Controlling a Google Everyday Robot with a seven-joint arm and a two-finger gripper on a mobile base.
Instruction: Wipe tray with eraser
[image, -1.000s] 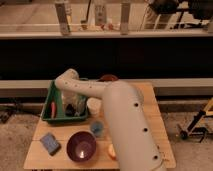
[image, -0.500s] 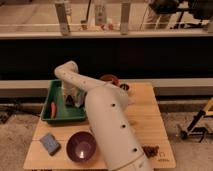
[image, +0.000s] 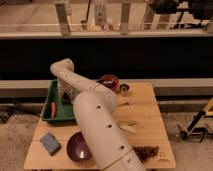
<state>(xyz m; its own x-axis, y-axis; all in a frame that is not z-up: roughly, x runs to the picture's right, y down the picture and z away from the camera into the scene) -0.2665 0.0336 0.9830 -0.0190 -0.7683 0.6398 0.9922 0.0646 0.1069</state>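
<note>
Gripper (image: 65, 95) down inside the green tray (image: 62, 116) — open or closed, cannot tell
Raised sloping plastic walls ring it at the wooden table's (image: 150, 120) back-left corner; an orange piece (image: 53, 110) lies just left — a blue block (image: 50, 143) and round purple bowl (image: 79, 146) sit nearer the front edge

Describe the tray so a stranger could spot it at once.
On the wooden table, look to the back corner at picture left, where the arm's pincer reaches down. The tray there is green and rectangular with sloping sides, unlike the round purple bowl nearer the front.
</note>
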